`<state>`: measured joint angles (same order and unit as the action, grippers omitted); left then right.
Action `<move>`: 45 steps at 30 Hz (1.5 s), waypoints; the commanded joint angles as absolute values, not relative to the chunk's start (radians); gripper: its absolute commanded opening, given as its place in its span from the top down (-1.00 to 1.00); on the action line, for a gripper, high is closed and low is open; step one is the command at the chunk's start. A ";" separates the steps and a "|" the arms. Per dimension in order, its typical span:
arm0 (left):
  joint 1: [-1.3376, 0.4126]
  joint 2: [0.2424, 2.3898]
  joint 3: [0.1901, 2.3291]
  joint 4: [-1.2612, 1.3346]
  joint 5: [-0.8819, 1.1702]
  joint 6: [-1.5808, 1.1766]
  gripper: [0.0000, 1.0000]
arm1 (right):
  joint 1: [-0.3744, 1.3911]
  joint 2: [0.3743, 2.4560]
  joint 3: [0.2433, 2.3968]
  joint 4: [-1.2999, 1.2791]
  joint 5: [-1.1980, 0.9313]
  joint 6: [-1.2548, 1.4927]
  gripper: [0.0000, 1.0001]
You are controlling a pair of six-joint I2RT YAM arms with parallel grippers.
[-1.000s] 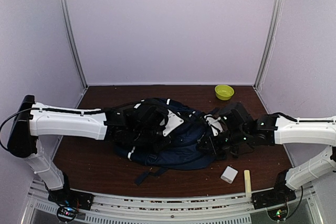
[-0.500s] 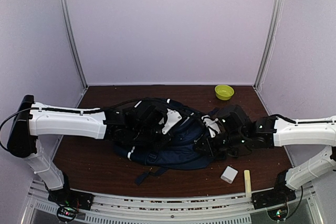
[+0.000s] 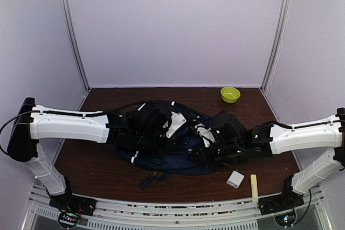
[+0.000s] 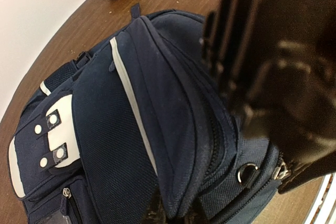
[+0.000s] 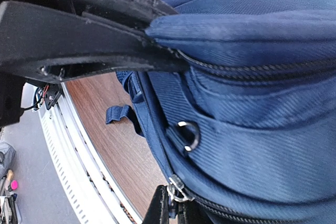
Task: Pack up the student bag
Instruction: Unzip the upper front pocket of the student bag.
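I see the large navy-blue fabric backpack lying slumped in the middle of the brown wooden bench, between my two arms. Its white stripe and white dotted patch show in the left wrist view, and a dark strap trails toward the near edge.

The left pincer is closed to a narrow gap on a fold of the backpack's cloth at the edge of a zipped pocket, on the left part of the bag. The right pincer is closed just as tightly. Its tips sit at a metal zip puller on the backpack's right side, and they seem to have hold of it. From above, both heads press in against the bag from either side, close to each other.

A small yellow-green bowl stands at the far right of the bench, well apart from the bag. Near the right front edge lie a small white block and, just beside it, a pale yellow stick.
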<state>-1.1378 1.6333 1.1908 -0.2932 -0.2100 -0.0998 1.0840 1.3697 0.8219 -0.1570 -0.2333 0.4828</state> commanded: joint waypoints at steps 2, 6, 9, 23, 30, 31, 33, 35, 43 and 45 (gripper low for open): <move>-1.107 1.567 1.192 -0.138 -0.243 -0.156 1.00 | 1.120 1.394 0.851 -0.126 -0.257 0.499 1.00; -1.106 1.562 1.188 -0.139 -0.245 -0.156 1.00 | 1.123 1.384 0.846 -0.137 -0.198 0.502 1.00; -1.106 1.552 1.177 -0.129 -0.235 -0.159 1.00 | 1.124 1.371 0.834 -0.152 -0.130 0.509 1.00; -1.106 1.536 1.166 -0.115 -0.210 -0.172 1.00 | 1.193 1.504 0.894 -0.092 -0.088 0.543 1.00; -1.106 1.527 1.156 -0.126 -0.216 -0.176 1.00 | 1.212 1.538 0.911 -0.063 -0.071 0.551 1.00; -1.106 1.524 1.153 -0.126 -0.216 -0.176 1.00 | 1.212 1.535 0.907 -0.061 -0.065 0.553 1.00; -1.106 1.520 1.149 -0.124 -0.214 -0.178 1.00 | 1.213 1.528 0.900 -0.063 -0.052 0.553 1.00; -1.106 1.518 1.144 -0.124 -0.216 -0.178 1.00 | 1.213 1.519 0.892 -0.066 -0.043 0.555 1.00; -1.106 1.480 1.093 -0.149 -0.234 -0.165 1.00 | 1.213 1.433 0.858 -0.049 -0.074 0.551 0.23; -1.106 1.458 1.069 -0.161 -0.250 -0.158 1.00 | 1.213 1.402 0.857 -0.063 -0.070 0.544 0.18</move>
<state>-1.1187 1.5398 1.1019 -0.2298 -0.1890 -0.1383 1.2068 1.4792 0.8680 -0.0589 -0.0639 0.5526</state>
